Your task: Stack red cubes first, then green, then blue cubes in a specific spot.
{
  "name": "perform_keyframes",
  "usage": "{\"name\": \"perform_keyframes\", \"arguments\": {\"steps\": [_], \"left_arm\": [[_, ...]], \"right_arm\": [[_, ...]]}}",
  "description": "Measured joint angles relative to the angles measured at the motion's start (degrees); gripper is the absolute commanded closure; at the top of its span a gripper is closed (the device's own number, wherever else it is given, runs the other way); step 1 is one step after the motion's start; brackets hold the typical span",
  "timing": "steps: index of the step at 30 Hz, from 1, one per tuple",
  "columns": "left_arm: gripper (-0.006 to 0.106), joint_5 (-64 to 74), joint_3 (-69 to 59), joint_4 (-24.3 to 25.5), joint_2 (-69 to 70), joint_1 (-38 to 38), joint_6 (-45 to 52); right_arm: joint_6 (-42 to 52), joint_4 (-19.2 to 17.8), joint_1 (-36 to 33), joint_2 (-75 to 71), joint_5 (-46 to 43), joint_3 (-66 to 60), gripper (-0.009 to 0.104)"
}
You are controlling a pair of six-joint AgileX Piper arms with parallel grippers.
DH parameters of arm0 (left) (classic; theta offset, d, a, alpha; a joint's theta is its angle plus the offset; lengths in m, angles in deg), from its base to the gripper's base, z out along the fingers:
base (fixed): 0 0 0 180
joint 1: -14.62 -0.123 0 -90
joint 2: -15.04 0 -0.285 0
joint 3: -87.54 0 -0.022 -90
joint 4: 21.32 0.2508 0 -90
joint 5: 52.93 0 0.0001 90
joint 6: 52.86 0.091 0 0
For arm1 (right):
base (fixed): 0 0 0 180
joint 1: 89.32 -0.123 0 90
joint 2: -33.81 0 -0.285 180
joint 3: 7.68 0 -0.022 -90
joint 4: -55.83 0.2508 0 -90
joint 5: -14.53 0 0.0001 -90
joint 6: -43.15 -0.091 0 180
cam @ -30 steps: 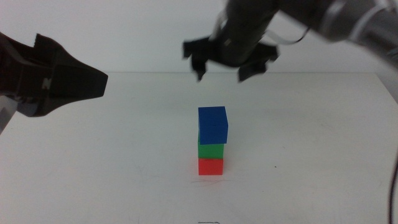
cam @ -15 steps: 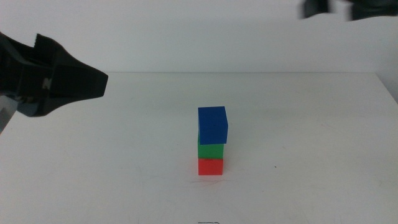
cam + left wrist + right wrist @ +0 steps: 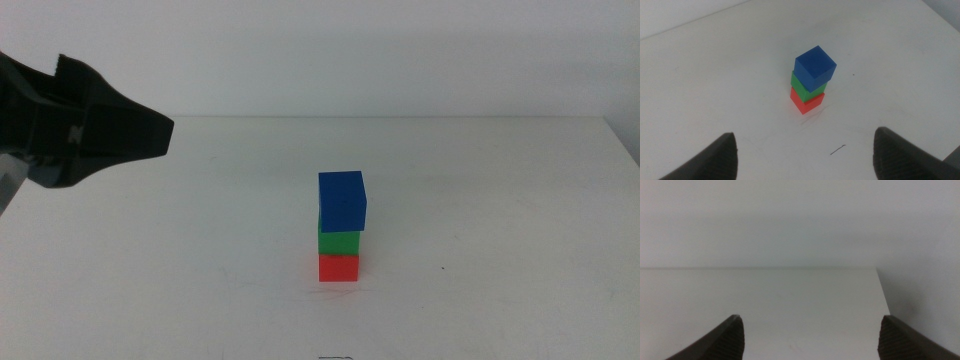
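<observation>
Stack mid-table (image 3: 500, 200): red cube (image 3: 339, 268) at bottom, green (image 3: 338, 241) on it, blue (image 3: 342, 201) on top. Left gripper (image 3: 805, 150) spread wide, empty, well apart. Right gripper (image 3: 810, 335) spread, empty, facing table edge.

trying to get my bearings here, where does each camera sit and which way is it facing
Middle view: above the table's near side, looking forward and down at the cube stack, blue cube on green cube on red cube; the left gripper shows at the left.
Left wrist view: on the left arm, looking down at the same stack between its open jaws.
Right wrist view: on the right arm, facing bare table and wall, jaws open.
Shared: middle and left wrist views show the stack.
</observation>
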Motion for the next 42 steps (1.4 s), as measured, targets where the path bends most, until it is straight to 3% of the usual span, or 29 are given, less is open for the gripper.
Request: {"name": "perform_keyframes", "arguments": {"steps": [4,12,17,22,31,42], "left_arm": [[0.009,0.0,0.0,0.0,0.0,0.0,0.0],[0.009,-0.36,-0.36,0.87,0.38,0.0,0.0],[0.009,-4.5,-5.71,9.24,5.34,-1.37,-1.31],[0.009,-18.25,-14.63,15.18,11.92,-8.44,-8.23],[0.009,-24.72,-21.99,17.28,17.43,-17.83,-12.74],[0.009,-24.83,-22.32,17.64,18.52,-18.79,-13.13]], "right_arm": [[1.75,1.61,0.61,-3.13,-5.88,-4.08,0.004],[1.82,1.66,0.67,-3.63,-7.2,-4.71,0.004],[1.82,1.66,0.67,-3.63,-7.2,-4.71,0.004],[1.82,1.66,0.67,-3.63,-7.2,-4.71,0.004],[1.82,1.66,0.67,-3.63,-7.2,-4.71,0.004],[1.82,0.68,0.67,-4.09,-7.2,-4.83,0.004]]}}
